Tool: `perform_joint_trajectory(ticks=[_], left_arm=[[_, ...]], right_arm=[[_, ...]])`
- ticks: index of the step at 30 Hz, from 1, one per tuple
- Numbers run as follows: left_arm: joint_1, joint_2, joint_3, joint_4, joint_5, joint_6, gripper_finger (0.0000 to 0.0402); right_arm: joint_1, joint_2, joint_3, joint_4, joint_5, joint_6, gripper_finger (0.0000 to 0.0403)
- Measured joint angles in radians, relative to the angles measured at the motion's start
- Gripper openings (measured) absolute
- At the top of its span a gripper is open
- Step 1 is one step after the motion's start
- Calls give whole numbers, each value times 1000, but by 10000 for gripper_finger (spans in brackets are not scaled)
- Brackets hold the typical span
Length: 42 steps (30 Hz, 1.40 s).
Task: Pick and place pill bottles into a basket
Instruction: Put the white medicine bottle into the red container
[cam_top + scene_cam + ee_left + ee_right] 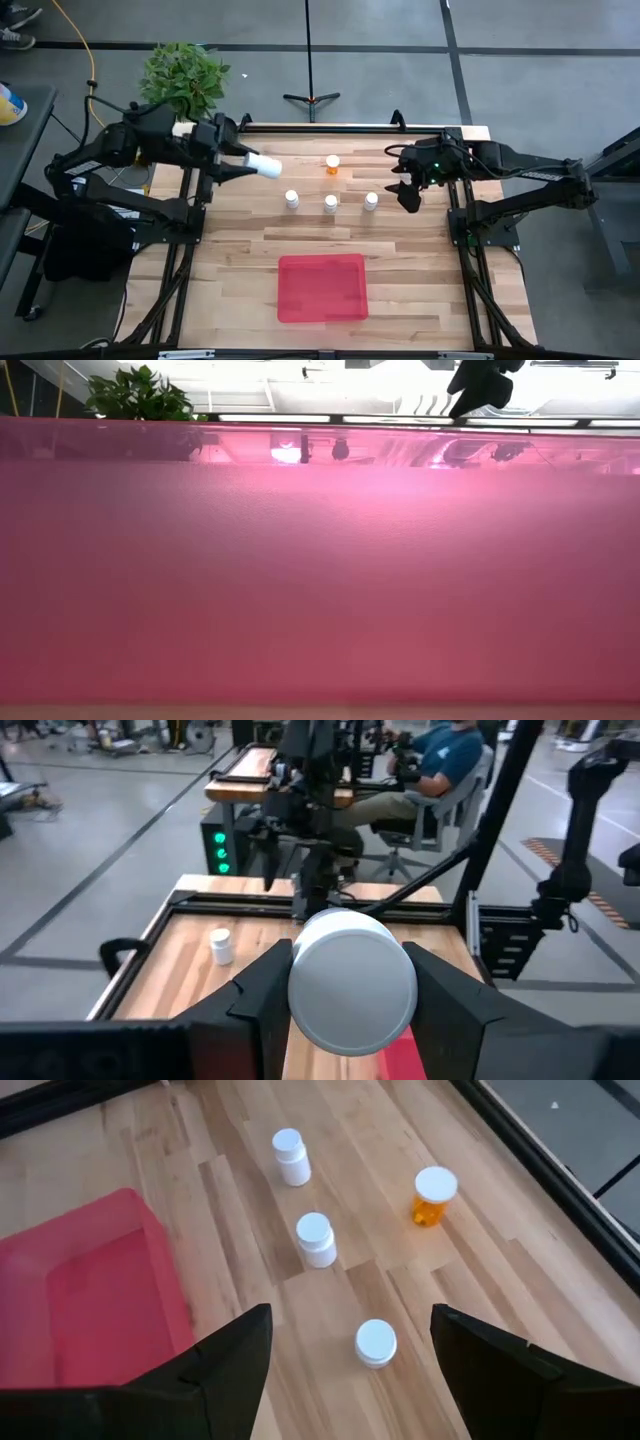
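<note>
White pill bottle (266,166) sits clamped lengthwise between the left pincer's (243,165) fingers, raised above the table (240,280).

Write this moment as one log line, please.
left gripper: holds white bottle aloft | right gripper: open above table | red tray: empty

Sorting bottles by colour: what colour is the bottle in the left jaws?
White bottle, clearest in the left wrist view.

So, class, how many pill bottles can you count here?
5. One white bottle is held in the left pincer; three white ones stand in a row on the table; the orange one stands behind them. Others may be hidden.
</note>
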Motion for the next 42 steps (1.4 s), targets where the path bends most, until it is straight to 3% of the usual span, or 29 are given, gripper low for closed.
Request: perform_joint_trajectory(ticks=[7,22,27,33,42], left_arm=[[-19,-52,-149,109,2,-34,197],[-19,-240,-661,618,67,-283,198],[-26,-178,-773,830,104,-366,198],[-85,-61,-785,1034,108,-384,198],[-203,82,-786,1081,82,-426,198]], right_arm=[[21,0,0,5,-18,5,264],[28,0,0,60,-41,-7,264],[27,0,0,60,-35,-10,264],[27,0,0,60,-35,-10,264],[27,0,0,61,-35,-10,263]])
